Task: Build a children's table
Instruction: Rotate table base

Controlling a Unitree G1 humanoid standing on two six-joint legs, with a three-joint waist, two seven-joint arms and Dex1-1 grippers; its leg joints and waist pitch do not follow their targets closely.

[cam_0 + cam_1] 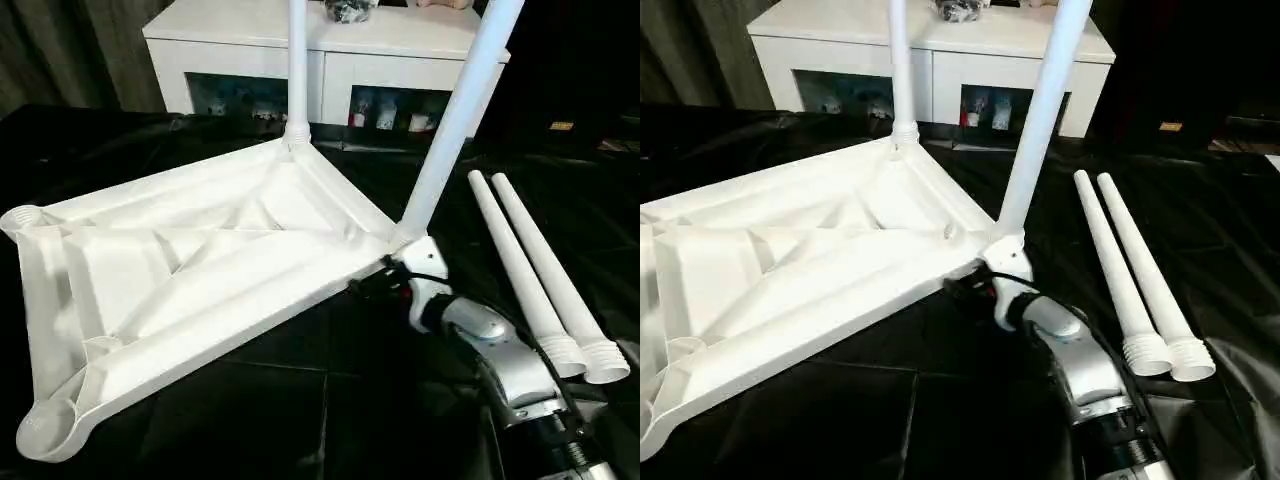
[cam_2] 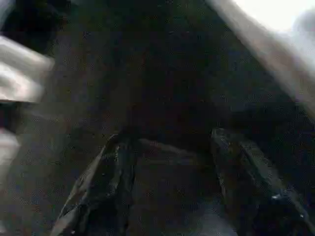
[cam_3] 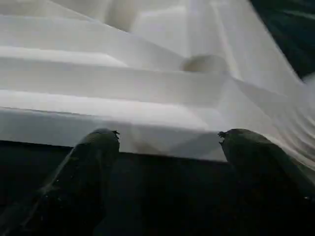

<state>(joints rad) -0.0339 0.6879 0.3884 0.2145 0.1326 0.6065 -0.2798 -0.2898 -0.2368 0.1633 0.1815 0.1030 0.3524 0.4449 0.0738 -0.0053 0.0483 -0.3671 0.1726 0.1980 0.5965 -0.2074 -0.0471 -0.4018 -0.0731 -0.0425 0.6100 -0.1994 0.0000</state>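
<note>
Right gripper (image 3: 167,142), fingers spread, faces upturned tabletop (image 1: 200,270) edge; left gripper (image 2: 170,142) spread; two legs (image 1: 540,275) lie beside.

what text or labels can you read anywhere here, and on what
None can be read.
Tabletop, the two standing legs and the two loose legs: plain white, no print.
Small yellowish tag in the dark at the far right: too small to read.
Items behind the cabinet glass doors: blurred, no legible label.
Right gripper, open at the tabletop's edge, and left gripper: no markings.
</note>
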